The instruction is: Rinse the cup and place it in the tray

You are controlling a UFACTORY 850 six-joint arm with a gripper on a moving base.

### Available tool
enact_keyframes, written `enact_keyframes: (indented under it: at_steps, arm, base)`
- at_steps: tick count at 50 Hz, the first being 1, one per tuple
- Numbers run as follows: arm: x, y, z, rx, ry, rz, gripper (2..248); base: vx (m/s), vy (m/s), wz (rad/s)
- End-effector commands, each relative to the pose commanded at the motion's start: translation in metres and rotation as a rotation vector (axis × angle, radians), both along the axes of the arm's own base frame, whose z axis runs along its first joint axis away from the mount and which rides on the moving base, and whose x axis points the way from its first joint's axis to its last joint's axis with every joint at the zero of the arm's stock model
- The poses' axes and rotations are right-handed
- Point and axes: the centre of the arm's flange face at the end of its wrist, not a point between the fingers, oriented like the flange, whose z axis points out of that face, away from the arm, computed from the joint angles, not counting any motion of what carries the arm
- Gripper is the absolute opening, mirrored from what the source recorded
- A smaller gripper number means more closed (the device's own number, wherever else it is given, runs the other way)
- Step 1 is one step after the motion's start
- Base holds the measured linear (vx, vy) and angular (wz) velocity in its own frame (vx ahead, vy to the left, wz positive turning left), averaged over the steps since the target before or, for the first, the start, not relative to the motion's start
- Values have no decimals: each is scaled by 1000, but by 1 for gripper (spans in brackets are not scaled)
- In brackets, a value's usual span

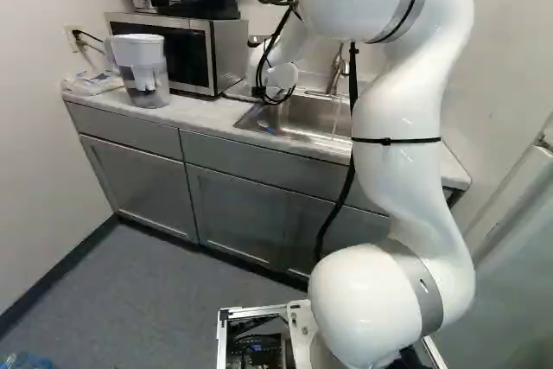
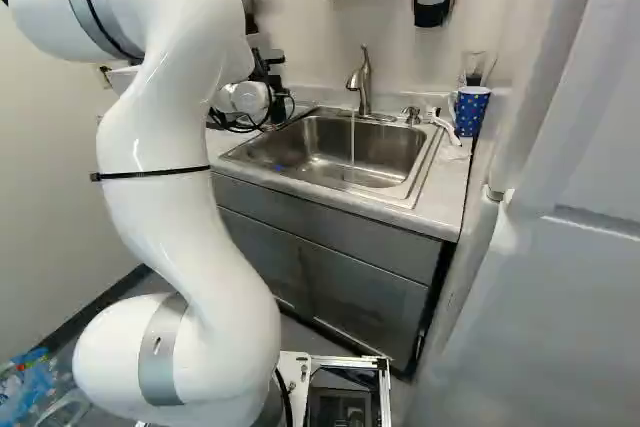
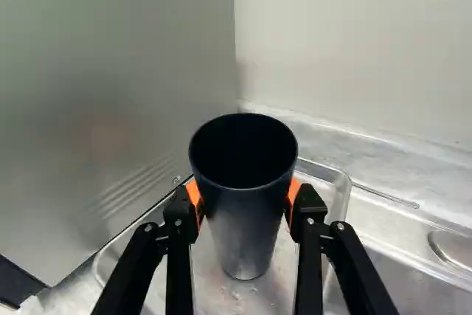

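1. The claw is gripping the cup from two sides, its orange pads pressing on the outer wall.
2. The cup is standing upright within the rim of the metal tray – tall, dark and smooth, narrowing towards its base, its lower wall catching a grey sheen. Its mouth is facing the camera, and the inside is showing nearly black.
3. Whether the base is touching the tray's floor is staying unclear; the cup is covering that spot. The pads are partly hiding behind the cup, and the near end of the tray is running out of the wrist view.
4. In both base views the arm is blocking the cup.
5. The right base view is showing a blue patterned cup on the worktop; the left base view is not. Only the left one is showing the pitcher. Water is running from the tap into the sink.
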Motion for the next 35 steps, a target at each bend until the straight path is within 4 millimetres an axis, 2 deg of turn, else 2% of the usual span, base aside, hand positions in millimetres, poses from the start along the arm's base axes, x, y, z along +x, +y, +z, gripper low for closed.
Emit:
enact_keyframes:
  at_steps: [32, 33, 35]
  arm:
    - [0, 0, -1, -1, 6, 0, 125]
    - [0, 0, -1, -1, 6, 0, 134]
    - [0, 0, -1, -1, 6, 0, 134]
  base:
    - [0, 0, 0]
    - [0, 0, 0]
    - [0, 0, 0]
